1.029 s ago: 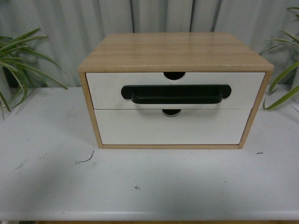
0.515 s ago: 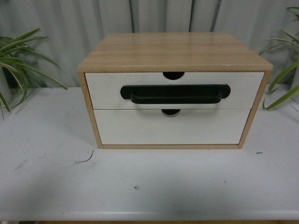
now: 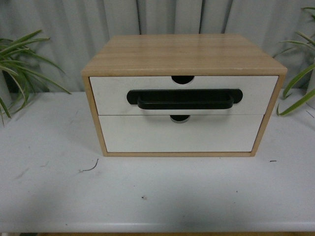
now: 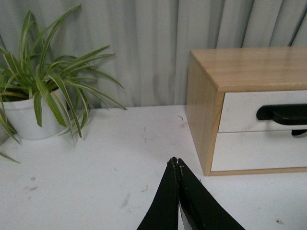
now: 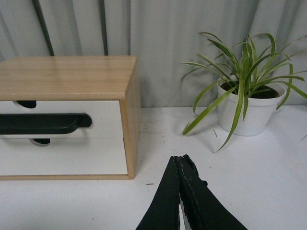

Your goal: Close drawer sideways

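A light wood cabinet [image 3: 183, 51] stands on the white table [image 3: 147, 196]. Its upper drawer [image 3: 113, 91] has a white front, a long black bar handle [image 3: 184, 100] and a semicircular notch in its top edge; its front sits flush with the cabinet frame. It also shows in the left wrist view [image 4: 242, 112] and in the right wrist view [image 5: 103, 112]. My left gripper [image 4: 175, 162] is shut and empty over the table, left of the cabinet. My right gripper [image 5: 181, 158] is shut and empty, right of the cabinet. Neither arm shows in the front view.
A lower white drawer [image 3: 179, 135] without a handle sits under the upper one. A potted plant [image 4: 33, 103] stands at the table's left, another potted plant [image 5: 244, 103] at its right. A grey curtain [image 3: 157, 17] hangs behind. A small wire scrap [image 3: 90, 168] lies on the table.
Nothing has visibly changed.
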Tool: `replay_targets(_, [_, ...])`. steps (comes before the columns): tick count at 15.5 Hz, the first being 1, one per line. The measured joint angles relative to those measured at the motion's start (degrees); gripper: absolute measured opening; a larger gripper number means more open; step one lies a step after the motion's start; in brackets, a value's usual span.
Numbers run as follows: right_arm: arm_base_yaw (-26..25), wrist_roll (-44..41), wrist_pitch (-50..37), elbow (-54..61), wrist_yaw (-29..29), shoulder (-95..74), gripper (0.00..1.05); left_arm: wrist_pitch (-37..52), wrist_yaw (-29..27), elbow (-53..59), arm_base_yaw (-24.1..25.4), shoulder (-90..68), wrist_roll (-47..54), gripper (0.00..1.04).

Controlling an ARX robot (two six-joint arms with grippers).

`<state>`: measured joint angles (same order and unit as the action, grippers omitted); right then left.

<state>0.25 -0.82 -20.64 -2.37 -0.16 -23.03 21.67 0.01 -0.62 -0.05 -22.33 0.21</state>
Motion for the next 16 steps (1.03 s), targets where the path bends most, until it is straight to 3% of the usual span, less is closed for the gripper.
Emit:
replay_targets(10, [0.0, 0.0, 9.7, 1.66, 0.02, 12.11, 0.02, -11.67, 0.0, 0.0, 0.0, 12.48, 0.0, 0.02])
replay_targets(12, [0.0, 0.02, 14.32, 1.57, 0.09, 15.52, 0.02, -22.36, -0.04, -0.07, 0.0, 20.98, -0.02, 0.02])
replay_targets(13, [-0.07, -0.02, 21.2, 1.62, 0.13, 21.49, 0.02, -21.0, -0.15, -0.33, 0.0, 22.05, -0.02, 0.02])
replay_targets(16, [-0.26, 0.0, 20.74, 1.6, 0.2, 22.77, 0.02, -21.88, 0.0, -0.04, 0.04, 22.08, -0.02, 0.02])
